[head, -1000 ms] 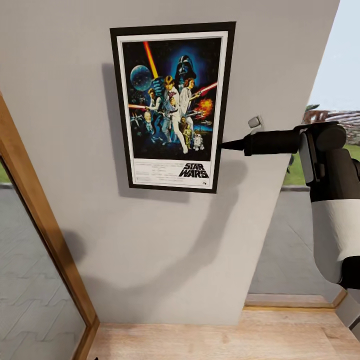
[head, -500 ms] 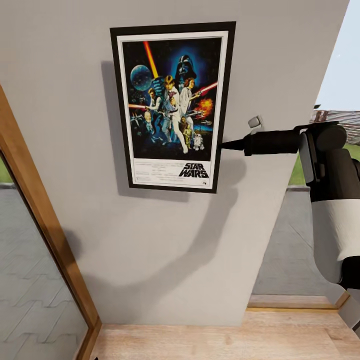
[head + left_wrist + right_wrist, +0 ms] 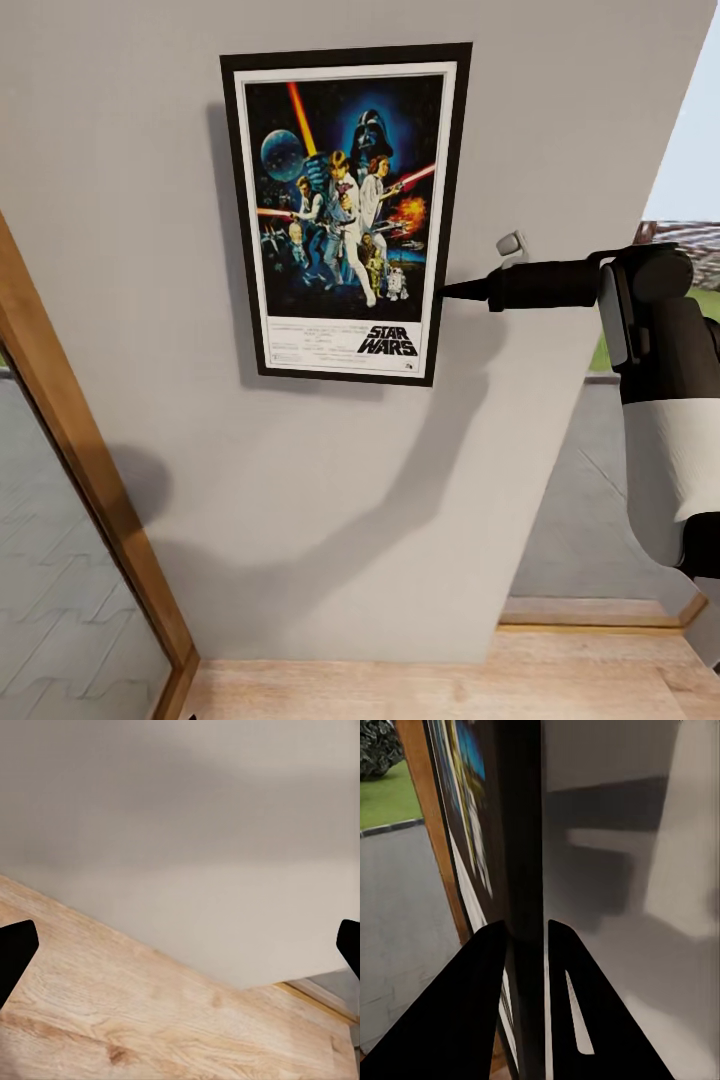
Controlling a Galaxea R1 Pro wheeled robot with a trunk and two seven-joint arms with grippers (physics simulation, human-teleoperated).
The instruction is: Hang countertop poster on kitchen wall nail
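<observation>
We see the poster upright against a grey matte wall, long axis vertical, title at 6 o'clock. Bare wall surrounds its thin black frame; a wooden jamb runs at 8 o'clock. At 3 o'clock, our right gripper pinches the frame's edge between 2 dark fingers. Our left gripper, spread wide, faces plank flooring.

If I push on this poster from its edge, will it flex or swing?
Probably stiff: the poster stays flat with straight frame edges while the right gripper pinches only its edge. Likely light, since that thin grip holds it. It may pivot if nudged sideways; its contact with the wall isn't discernible.
</observation>
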